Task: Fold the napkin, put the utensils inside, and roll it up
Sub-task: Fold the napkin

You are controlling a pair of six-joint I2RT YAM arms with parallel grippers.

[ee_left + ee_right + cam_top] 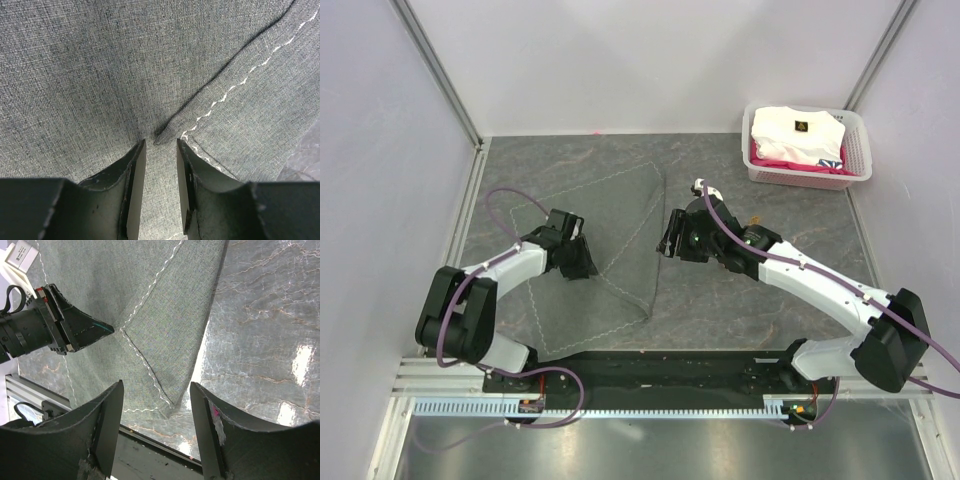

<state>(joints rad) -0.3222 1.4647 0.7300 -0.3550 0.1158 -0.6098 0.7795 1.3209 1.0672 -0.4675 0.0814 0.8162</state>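
Lying flat on the grey table (740, 300), left of centre, the grey-green napkin (620, 200) has one flap turned over onto itself, its pale stitched hem running diagonally across the cloth. My left pincer (160, 142) sits low on the napkin, near the middle of it, with its tips down at the fabric. The point of the folded flap lies just ahead of those tips, its hem leading away to the upper right in my left wrist view. The jaws stand narrowly parted, with cloth showing through the gap and nothing gripped between them. My right pincer (156, 385) hangs above the napkin's right-hand side, its jaws spread wide and holding nothing. Below it, the folded edge and the nearest corner of the cloth lie between and just ahead of its fingers, and bare tabletop shows past the right finger. The two pincers face each other across the folded flap, close but apart. At the table's far right corner, well away from the cloth, a white basket (865, 140) holds a folded white garment (795, 130).
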